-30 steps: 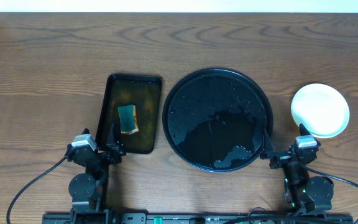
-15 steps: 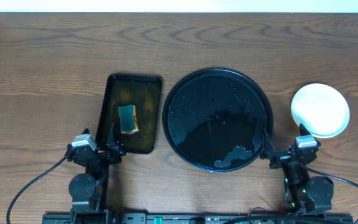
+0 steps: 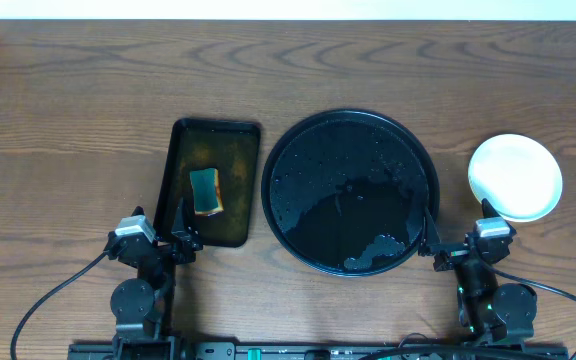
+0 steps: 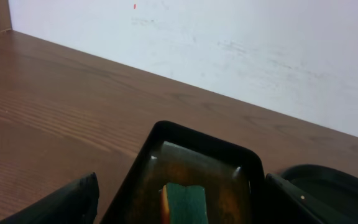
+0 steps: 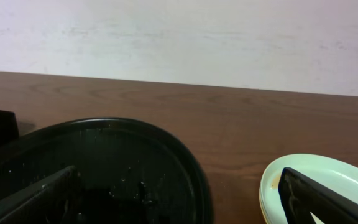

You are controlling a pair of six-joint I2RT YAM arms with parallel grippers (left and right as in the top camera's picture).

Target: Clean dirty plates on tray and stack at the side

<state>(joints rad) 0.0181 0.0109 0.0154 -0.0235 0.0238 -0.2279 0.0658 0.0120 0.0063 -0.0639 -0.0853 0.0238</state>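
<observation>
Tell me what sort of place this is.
Probably a robot test bench, not a real kitchen: two arms mounted at a wooden table, a blank white wall, a sponge in a small tray, and plates stacked aside.

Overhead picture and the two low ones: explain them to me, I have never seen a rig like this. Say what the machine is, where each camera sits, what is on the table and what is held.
This is a two-armed robot at a wooden table. The overhead picture looks straight down from a fixed camera. The other two come from cameras on the wrists, so each shows its own dark fingers at the bottom corners.

The left gripper and the right gripper are both open and hold nothing.

On the table, going from the robot's left to its right:
- a rectangular black tray with a green sponge in it
- a large round black tray, wet, with no plate on it
- pale plates beside the round tray; the right wrist view suggests they are stacked.
</observation>
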